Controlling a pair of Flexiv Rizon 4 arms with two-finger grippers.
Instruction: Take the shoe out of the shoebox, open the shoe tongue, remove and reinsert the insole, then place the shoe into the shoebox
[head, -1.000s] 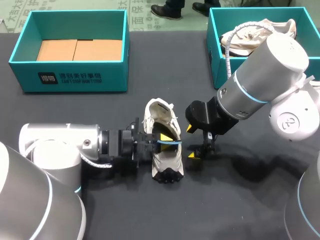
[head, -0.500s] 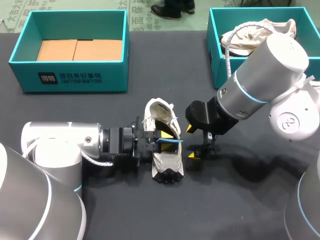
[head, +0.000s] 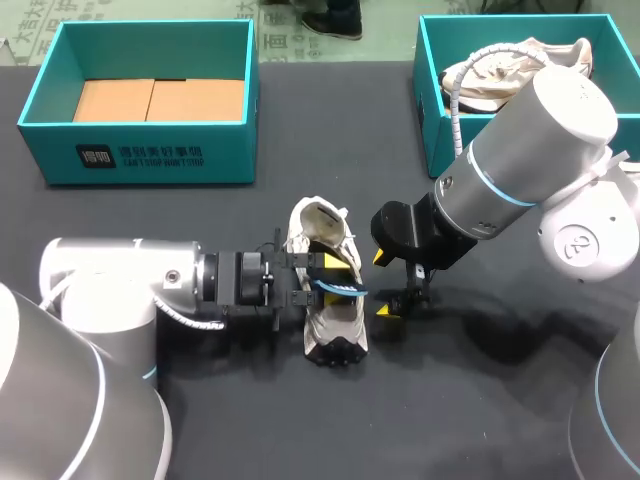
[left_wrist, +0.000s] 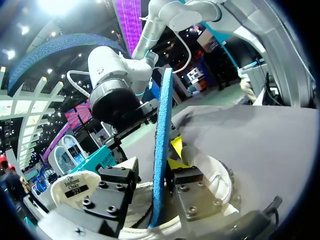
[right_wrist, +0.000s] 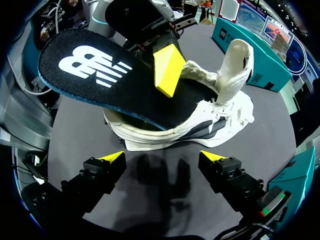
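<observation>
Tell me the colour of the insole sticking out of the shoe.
The insole is black on top with a white logo and a blue edge; the right wrist view shows it best.

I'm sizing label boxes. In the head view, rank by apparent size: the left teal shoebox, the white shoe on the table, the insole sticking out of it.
1. Teal cardboard shoebox at left
2. White mesh shoe
3. Blue-edged black insole, smallest as seen, but it shows edge-on, partly hidden, so this understates it.
</observation>
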